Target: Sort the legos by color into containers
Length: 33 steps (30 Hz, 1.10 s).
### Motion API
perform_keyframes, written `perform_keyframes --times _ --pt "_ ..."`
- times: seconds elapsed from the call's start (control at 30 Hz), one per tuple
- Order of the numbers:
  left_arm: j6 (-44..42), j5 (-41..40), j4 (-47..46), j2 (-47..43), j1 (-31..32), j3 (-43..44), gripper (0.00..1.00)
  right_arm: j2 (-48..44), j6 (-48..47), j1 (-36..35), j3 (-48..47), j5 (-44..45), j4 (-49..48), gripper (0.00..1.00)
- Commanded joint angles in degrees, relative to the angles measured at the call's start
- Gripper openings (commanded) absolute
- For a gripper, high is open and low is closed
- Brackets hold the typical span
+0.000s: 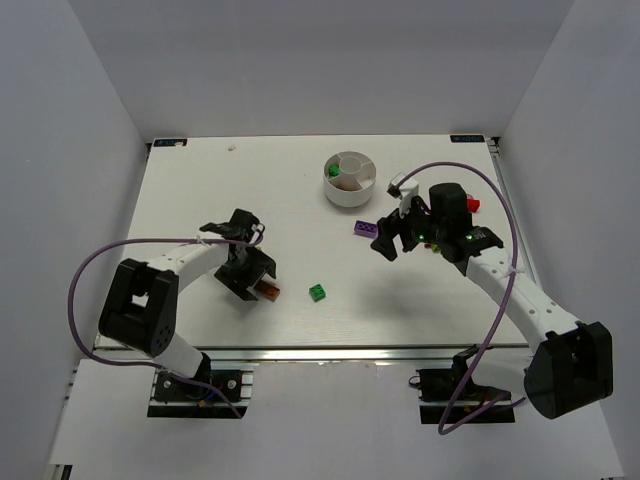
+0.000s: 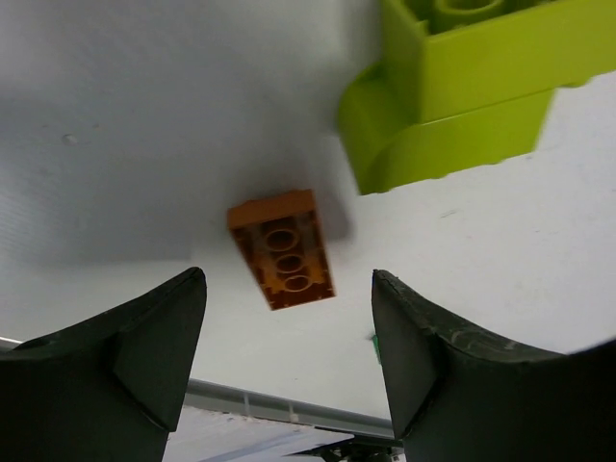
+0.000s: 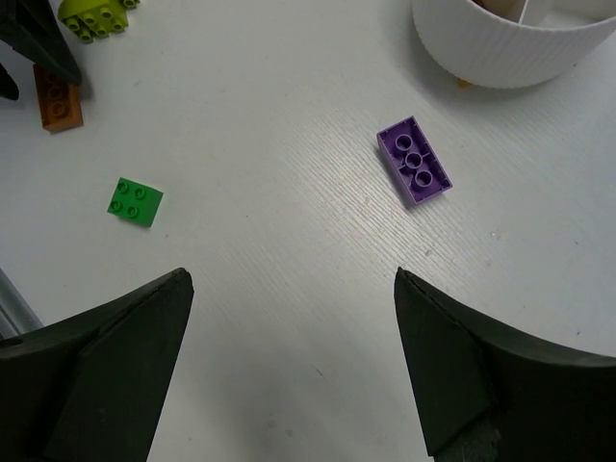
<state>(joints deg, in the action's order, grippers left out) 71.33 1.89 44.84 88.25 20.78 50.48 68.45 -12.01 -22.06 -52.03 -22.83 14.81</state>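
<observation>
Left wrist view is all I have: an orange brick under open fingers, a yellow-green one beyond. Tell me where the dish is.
Observer: The white dish stands near the far edge of the table, about midway across.
Operator: Say what is in it.
Observer: A green brick lies in a wedge on its left side. I cannot make out the rest.
Operator: Name the nearest loose brick to it.
Observer: A purple brick lies upside down just in front of the dish, with the open right gripper hovering close by.
</observation>
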Motion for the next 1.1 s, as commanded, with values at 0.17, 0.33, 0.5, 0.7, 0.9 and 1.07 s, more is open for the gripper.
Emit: perform_keyframes --times 0.17,0.33,0.5,0.7,0.9,1.07 --pt "-0.7 -0.7 2.7 5.1 0.2 4.6 0.77 -2.2 -0.8 0.4 1.7 0.4 -2.6 0.89" --pt "-1.2 -0.7 3.9 5.8 0.2 3.7 0.73 -2.4 -0.6 0.5 2.2 0.4 -3.1 0.89" --pt "-1.0 -0.3 3.8 7.1 0.1 3.8 0.56 -3.1 -0.6 0.6 2.5 0.4 -3.3 0.89" --pt "-1.9 0.1 4.2 7.5 0.0 5.8 0.30 -4.2 -1.1 0.8 2.5 0.9 -2.7 0.89" --pt "-7.9 4.1 5.2 -1.8 0.1 7.8 0.00 -6.0 -1.3 1.4 1.1 0.7 -1.5 0.89" --pt "-13.5 11.5 -1.5 -11.2 1.2 10.7 0.00 -6.0 -0.7 3.5 -1.2 -2.4 -1.6 0.45"
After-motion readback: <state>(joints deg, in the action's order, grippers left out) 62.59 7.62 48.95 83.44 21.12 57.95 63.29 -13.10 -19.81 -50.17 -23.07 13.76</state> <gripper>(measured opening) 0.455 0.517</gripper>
